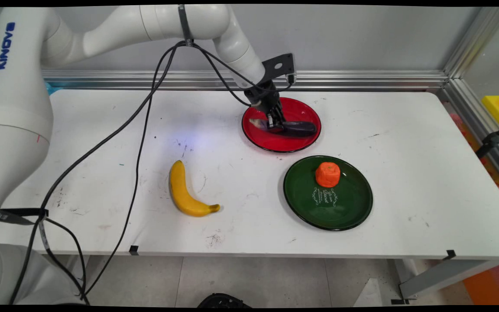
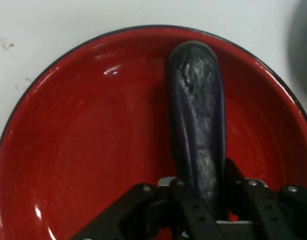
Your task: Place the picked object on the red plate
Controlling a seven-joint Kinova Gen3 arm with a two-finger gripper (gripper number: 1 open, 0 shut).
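Hand (image 1: pixel 275 122) half-hiding eggplant (image 1: pixel 297 128)

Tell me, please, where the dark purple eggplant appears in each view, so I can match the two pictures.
Main view: the eggplant lies on the red plate, at the table's far side, right of centre, under the gripper.
Hand view: the eggplant runs upward from the gripper, right of centre.
Shared landmark: the red plate.

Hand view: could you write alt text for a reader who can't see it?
A black two-finger claw grips the near end of a dark purple, elongated eggplant lying in a glossy round red plate. White table shows beyond the plate's rim.
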